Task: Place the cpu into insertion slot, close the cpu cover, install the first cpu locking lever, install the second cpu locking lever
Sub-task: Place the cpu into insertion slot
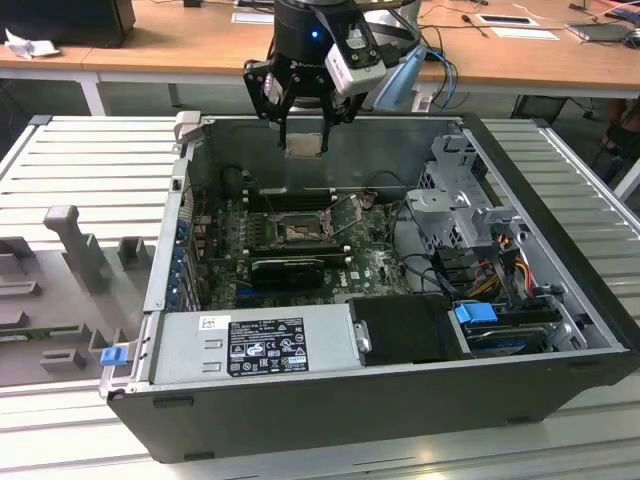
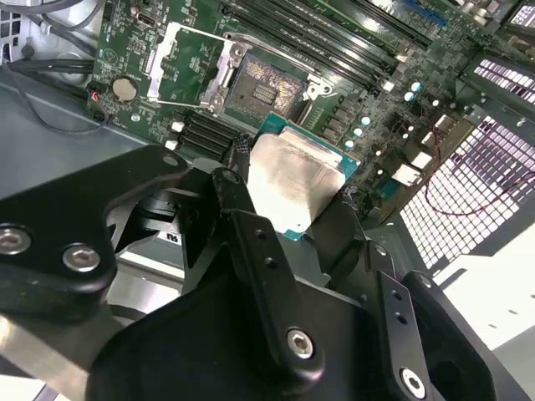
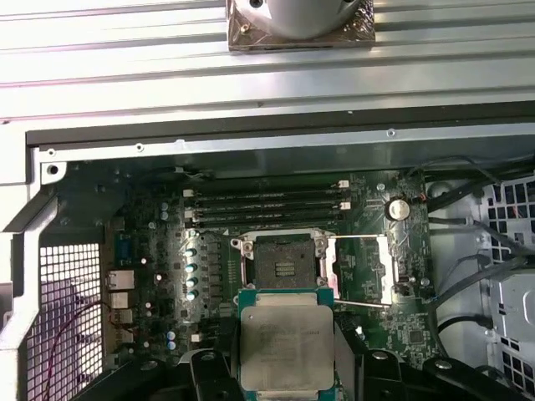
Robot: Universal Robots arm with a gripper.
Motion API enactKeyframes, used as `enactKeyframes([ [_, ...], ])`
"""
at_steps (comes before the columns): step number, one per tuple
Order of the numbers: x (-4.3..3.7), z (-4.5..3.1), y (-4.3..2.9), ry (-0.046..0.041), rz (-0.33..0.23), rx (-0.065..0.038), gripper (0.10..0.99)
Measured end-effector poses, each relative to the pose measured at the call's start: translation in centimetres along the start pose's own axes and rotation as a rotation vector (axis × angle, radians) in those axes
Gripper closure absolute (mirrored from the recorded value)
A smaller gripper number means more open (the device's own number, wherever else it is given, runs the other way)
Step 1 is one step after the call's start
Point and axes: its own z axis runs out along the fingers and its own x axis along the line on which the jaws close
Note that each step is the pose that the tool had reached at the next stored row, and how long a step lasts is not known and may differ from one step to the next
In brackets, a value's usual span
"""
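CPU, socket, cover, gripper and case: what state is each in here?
gripper: shut on the cpu.
cpu: held in the air, not seated.
insertion slot: uncovered, empty.
cpu cover: swung open beside the insertion slot.
computer case: side open, inside exposed.

Silvery cpu (image 3: 287, 351) — level, above open insertion slot (image 3: 284, 263).

In the exterior view the insertion slot (image 1: 297, 233) lies uncovered, with open air straight above. A black card (image 1: 288, 268) crowds it at 6 o'clock, a drive cage (image 1: 450, 190) at 3 o'clock.
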Motion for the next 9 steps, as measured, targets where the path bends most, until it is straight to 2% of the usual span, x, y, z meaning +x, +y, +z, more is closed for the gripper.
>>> enactKeyframes([
  [9,0.00,0.01,0.00,-0.0045,0.053,-0.001,0.545],
])
